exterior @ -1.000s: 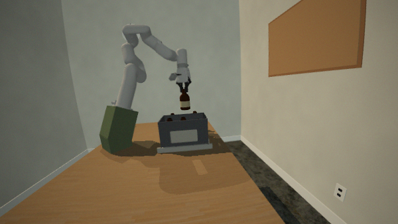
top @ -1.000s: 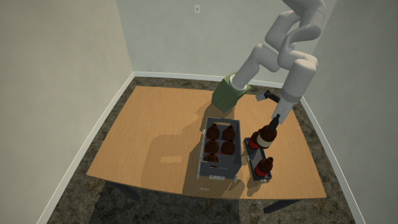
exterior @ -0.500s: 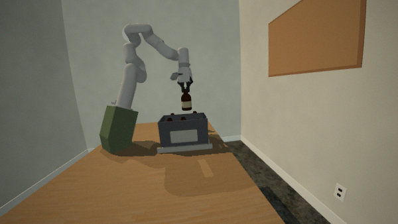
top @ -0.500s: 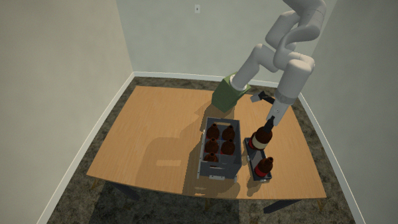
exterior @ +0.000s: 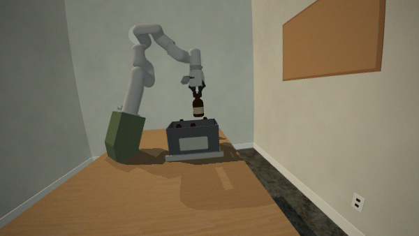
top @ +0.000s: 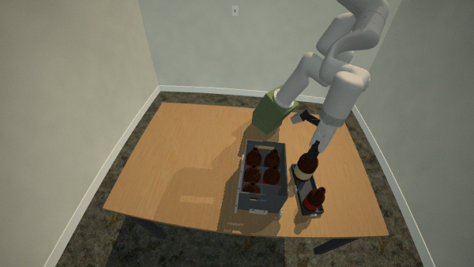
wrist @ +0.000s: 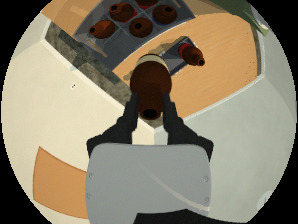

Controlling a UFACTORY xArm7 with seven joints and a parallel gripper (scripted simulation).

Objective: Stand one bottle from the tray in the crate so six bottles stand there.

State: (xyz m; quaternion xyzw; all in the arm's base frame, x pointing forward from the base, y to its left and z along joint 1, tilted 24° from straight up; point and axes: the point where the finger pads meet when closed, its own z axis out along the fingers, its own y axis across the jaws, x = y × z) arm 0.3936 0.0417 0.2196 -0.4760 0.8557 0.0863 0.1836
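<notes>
My gripper (top: 314,152) is shut on the neck of a brown bottle with a cream label (top: 306,167). It holds the bottle upright in the air above the far end of the dark tray (top: 307,191), to the right of the crate. In the exterior view the held bottle (exterior: 198,106) hangs higher than the crate's rim (exterior: 193,138). The grey crate (top: 262,178) holds several brown bottles; its front right cell (top: 273,190) looks empty. A bottle with a red label (top: 314,198) stands at the tray's near end. The held bottle hides the tray's far end. The wrist view shows the held bottle (wrist: 149,83) between my fingers.
The arm's green base block (top: 270,111) stands on the table behind the crate. The table's right edge runs close beside the tray. A white-trimmed wall lies to the right.
</notes>
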